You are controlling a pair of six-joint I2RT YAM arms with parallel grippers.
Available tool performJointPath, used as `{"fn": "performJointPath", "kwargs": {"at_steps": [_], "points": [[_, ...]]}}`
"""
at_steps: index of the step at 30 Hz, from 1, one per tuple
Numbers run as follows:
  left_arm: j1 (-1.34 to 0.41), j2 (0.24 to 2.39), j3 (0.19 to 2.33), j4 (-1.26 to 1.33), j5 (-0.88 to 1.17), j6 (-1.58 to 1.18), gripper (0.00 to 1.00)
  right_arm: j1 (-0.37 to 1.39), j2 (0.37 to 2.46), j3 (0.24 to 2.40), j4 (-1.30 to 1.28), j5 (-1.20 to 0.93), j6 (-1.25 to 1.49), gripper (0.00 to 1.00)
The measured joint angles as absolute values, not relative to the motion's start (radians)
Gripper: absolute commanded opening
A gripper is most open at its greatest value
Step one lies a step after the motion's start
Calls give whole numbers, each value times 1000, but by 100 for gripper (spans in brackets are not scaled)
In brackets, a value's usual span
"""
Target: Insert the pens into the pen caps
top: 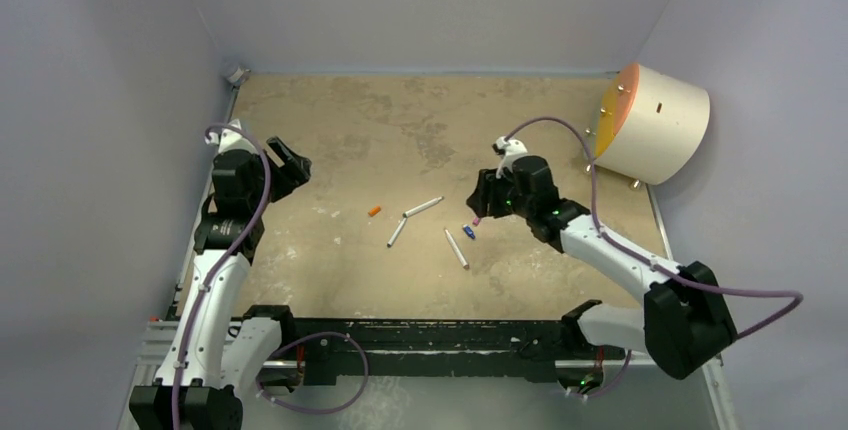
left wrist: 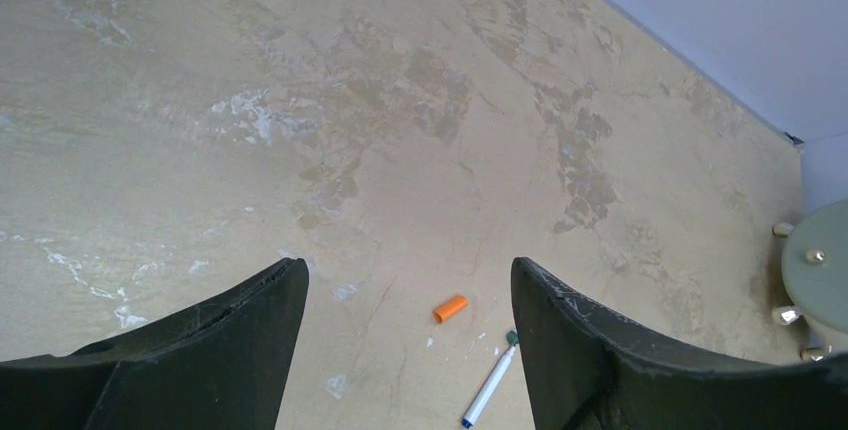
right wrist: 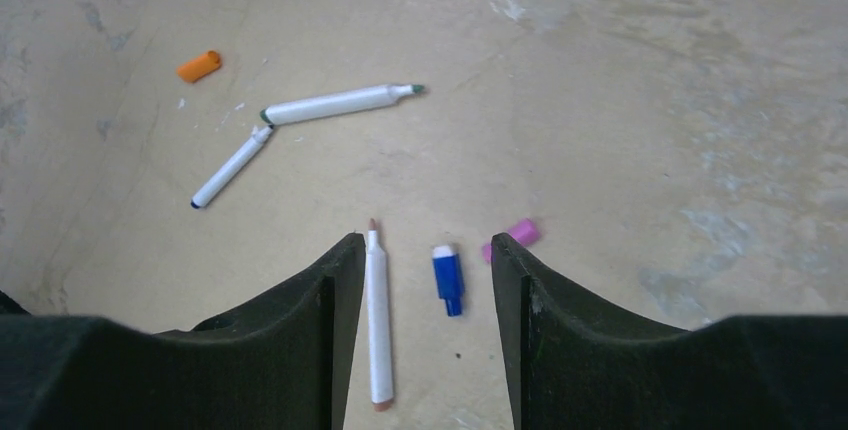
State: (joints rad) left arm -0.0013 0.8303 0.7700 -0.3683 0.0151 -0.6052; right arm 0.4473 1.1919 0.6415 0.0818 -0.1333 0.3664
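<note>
Hanging at the left of the overhead view with its jaws spread and nothing between them, the left gripper [top: 287, 164] stands well apart from the work, which by all appearances has not begun: no pen wears a cap. In the right wrist view, the orange cap [right wrist: 198, 66] lies alone at upper left on the worn tan table [right wrist: 650, 70]. Right of it, a blue-ended pen [right wrist: 230, 168] and a green-tipped pen [right wrist: 340, 103] form a shallow V, their ends all but touching. Lower centre, the third pen [right wrist: 377, 320], a slim white stick with a reddish tip, lies lengthwise beside the blue cap [right wrist: 447, 277]. The pink cap [right wrist: 515, 235] rests just right of that. The right gripper [right wrist: 425, 250] hangs over this pair, released and grasping nothing, so all three cappings look left to do.
</note>
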Motion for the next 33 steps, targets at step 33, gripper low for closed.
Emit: {"fn": "performJointPath", "kwargs": {"at_steps": [33], "points": [[-1,797,755,-361,32,-628,73,911,1523,755,-49,326,527,43]]}}
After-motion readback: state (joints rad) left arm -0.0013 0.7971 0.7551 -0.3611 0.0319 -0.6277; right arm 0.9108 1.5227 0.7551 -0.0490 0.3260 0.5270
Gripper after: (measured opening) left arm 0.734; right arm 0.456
